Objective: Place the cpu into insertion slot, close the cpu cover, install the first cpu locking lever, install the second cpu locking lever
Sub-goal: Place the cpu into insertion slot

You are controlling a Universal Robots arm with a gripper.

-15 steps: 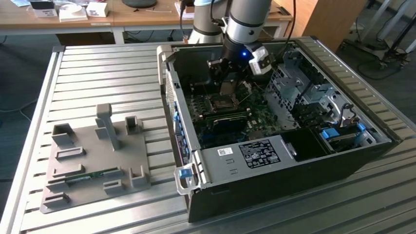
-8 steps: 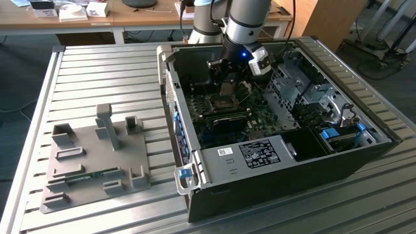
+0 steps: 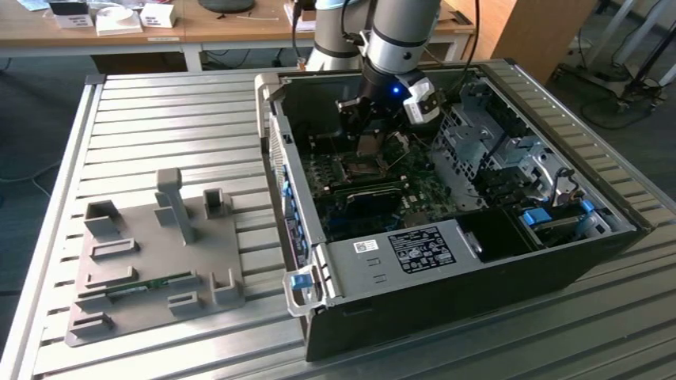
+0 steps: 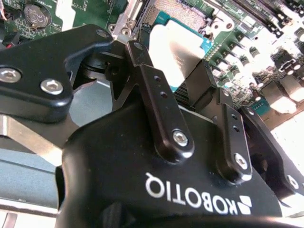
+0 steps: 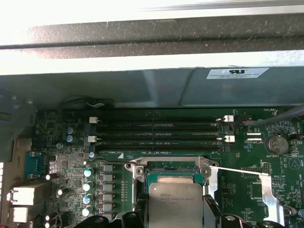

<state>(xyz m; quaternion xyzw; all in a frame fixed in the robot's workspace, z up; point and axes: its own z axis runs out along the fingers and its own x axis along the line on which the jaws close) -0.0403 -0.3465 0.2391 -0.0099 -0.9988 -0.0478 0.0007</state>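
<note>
Hand (image 4: pixel 173 64) clasps one cpu (image 5: pixel 175 204) at the one insertion slot (image 5: pixel 172 166).

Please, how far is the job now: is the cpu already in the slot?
Nothing looks finished. The gripper holds the cpu close over the slot, whose contacts show beside it. The cover stands open. Left to do: seating the cpu, closing the cover and the two locking steps.
</note>
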